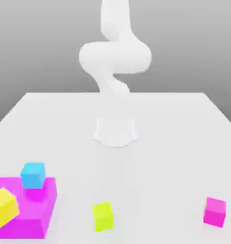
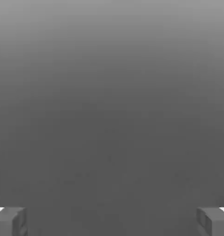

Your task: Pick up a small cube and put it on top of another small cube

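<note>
The small lime cube (image 1: pixel 103 217) rests on the white table (image 1: pixel 174 143) near its front edge, slightly toward the exterior view's left of centre. The small magenta-pink cube (image 1: pixel 215 211) sits at the front on the exterior view's right, well apart from the lime one. In the hand view my gripper (image 2: pixel 112 221) is open, its two grey fingertips (image 2: pixel 9 222) spread wide with nothing between them, facing a plain grey background. The white arm (image 1: pixel 115 57) rises from its base (image 1: pixel 115 131) and leaves the exterior view at the top.
At the front on the exterior view's left lies a large flat magenta block (image 1: pixel 38 212). A cyan cube (image 1: pixel 33 175) stands on it, and a golden-yellow cube (image 1: pixel 4 206) leans tilted at its left edge.
</note>
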### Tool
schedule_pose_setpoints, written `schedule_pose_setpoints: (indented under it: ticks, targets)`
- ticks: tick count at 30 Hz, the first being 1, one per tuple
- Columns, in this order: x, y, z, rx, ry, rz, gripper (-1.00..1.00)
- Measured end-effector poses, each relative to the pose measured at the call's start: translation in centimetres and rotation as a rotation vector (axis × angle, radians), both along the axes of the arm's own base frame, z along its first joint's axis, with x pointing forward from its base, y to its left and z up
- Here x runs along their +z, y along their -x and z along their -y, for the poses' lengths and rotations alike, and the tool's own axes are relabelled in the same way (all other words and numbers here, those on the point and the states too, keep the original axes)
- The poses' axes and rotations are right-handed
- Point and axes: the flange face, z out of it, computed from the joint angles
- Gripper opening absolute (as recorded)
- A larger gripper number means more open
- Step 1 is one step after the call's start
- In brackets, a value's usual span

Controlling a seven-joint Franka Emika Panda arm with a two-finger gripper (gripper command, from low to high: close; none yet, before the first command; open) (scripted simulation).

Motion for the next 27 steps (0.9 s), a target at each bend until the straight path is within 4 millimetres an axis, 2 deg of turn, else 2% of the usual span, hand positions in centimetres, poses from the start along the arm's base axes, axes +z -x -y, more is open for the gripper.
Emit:
schedule_pose_setpoints:
  ticks: [3,6,9,12,17,23,27]
  targets:
    - [-5.8,-3.7,0.4,0.035,0.008,-0.094,0.0]
    - [-11.8,-6.4,0.7,0.066,0.016,-0.184,0.0]
    - [-17.9,-8.2,1.0,0.097,0.026,-0.272,0.0]
    - [-24.1,-9.2,1.2,0.126,0.038,-0.361,0.0]
    - [-34.3,-8.9,1.7,0.172,0.062,-0.508,0.0]
    - [-45.7,-5.7,2.6,0.225,0.099,-0.687,0.0]
    - [-50.7,-5.1,2.8,0.236,0.109,-0.716,0.0]
